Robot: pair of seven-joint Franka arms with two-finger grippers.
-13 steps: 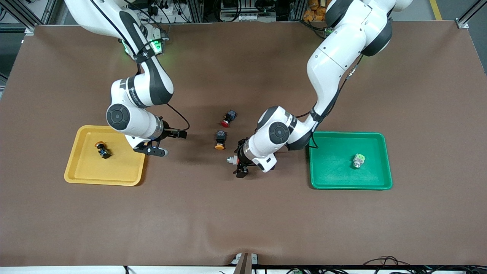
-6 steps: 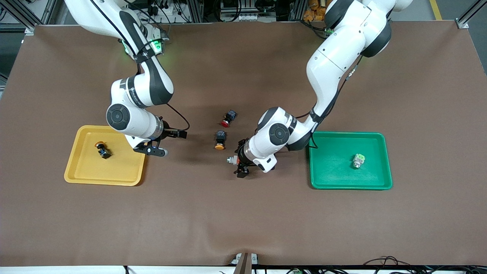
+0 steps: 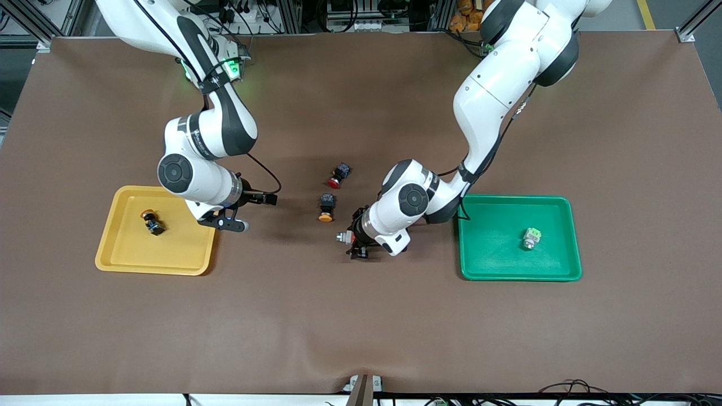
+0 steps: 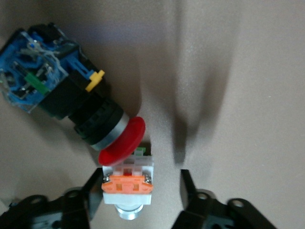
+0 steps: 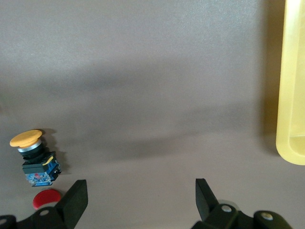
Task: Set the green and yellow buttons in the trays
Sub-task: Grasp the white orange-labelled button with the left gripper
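Buttons: a white-bodied switch (image 4: 127,183) sits between the left gripper's (image 4: 142,182) part-closed fingers. One finger touches it, the other shows a gap, so no grip. A red-capped switch (image 4: 71,109) lies right against it. One yellow button (image 3: 326,207) lies on the table near that gripper. The right gripper (image 3: 231,222) hangs wide open and empty by the yellow tray (image 3: 113,248), which holds a second yellow button (image 3: 152,221). The green button (image 3: 530,237) sits in the green tray (image 3: 572,237).

Brown table (image 3: 361,327): yellow tray (image 3: 113,248), green tray (image 3: 485,265), yellow-capped switch (image 3: 326,206), probably two red-capped switches (image 3: 337,175).
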